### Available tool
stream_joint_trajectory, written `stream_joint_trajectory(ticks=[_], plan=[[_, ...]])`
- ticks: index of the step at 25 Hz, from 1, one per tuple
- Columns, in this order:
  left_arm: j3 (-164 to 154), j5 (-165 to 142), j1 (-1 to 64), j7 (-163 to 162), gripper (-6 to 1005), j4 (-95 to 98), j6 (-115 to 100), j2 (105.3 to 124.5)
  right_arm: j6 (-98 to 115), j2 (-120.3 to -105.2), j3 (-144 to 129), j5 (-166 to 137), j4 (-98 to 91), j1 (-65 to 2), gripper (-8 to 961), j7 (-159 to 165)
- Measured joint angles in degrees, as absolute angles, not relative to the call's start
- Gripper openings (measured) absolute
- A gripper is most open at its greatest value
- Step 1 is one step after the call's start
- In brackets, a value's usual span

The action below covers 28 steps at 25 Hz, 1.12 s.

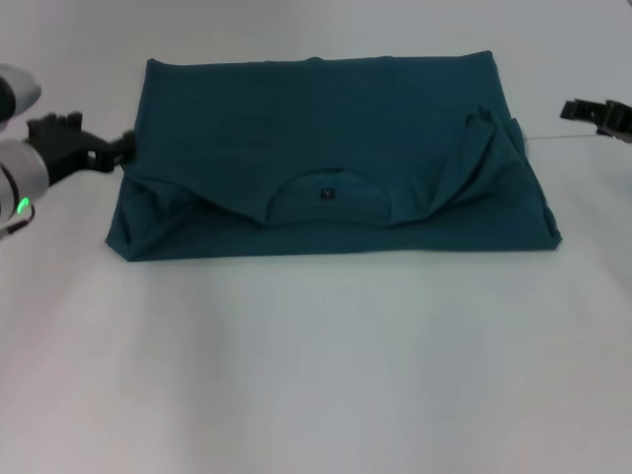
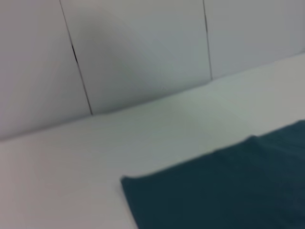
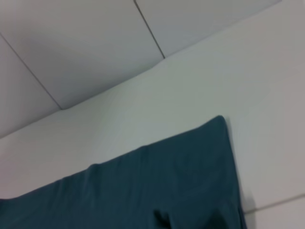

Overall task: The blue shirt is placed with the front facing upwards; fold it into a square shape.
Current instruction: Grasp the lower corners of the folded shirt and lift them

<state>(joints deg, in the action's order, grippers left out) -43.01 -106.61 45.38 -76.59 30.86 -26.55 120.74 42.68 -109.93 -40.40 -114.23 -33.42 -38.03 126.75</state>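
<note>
Lying across the middle-far part of the white table, the blue shirt is folded over on itself into a wide band, long side running left-right. Far edge is straight & neat; near edge is straight too but the layers bulge a bit. Round neck opening w/ small dark label sits at the near-centre, facing up, w/ the folded-over cloth curving around it. On the right, a sleeve or side flap is bunched & creased, tilting toward the right end; the near-right corner sticks out further than the far-right one. No lettering visible on the side that shows.

Left gripper is at the shirt's left edge, about mid-way between far & near, its dark fingers pointing right at the cloth. Tips look touching or just beside the edge, can't tell which; can't tell whether fingers are spread or pinching either.

Right gripper is out by the right edge of the head view, well apart from the shirt's far-right corner, holding nothing. Finger state: can't tell.

Both wrist views show only a corner of teal cloth, table & a panelled wall beyond.
</note>
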Motion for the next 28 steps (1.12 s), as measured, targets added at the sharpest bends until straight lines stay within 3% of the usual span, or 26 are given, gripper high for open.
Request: stream_joint_trajectory(ticks=[1, 10, 28], plan=[[-45.3, -106.6, 44.0, -79.2, 553, 31.8, -26.9, 120.84, 43.5, -110.08, -40.2, -114.1, -34.0, -37.3, 714, 126.7], [-51.5, -108.9, 36.8, -96.3, 782, 38.0, -35.4, 120.21, 53.1, -108.99, -39.4, -114.0, -36.9, -33.7, 721, 129.6], [-51.8, -121.4, 40.5, -100.0, 841, 30.0, -31.4, 120.57, 53.4, -109.67, -39.6, -114.2, -36.5, -32.4, 721, 129.3]])
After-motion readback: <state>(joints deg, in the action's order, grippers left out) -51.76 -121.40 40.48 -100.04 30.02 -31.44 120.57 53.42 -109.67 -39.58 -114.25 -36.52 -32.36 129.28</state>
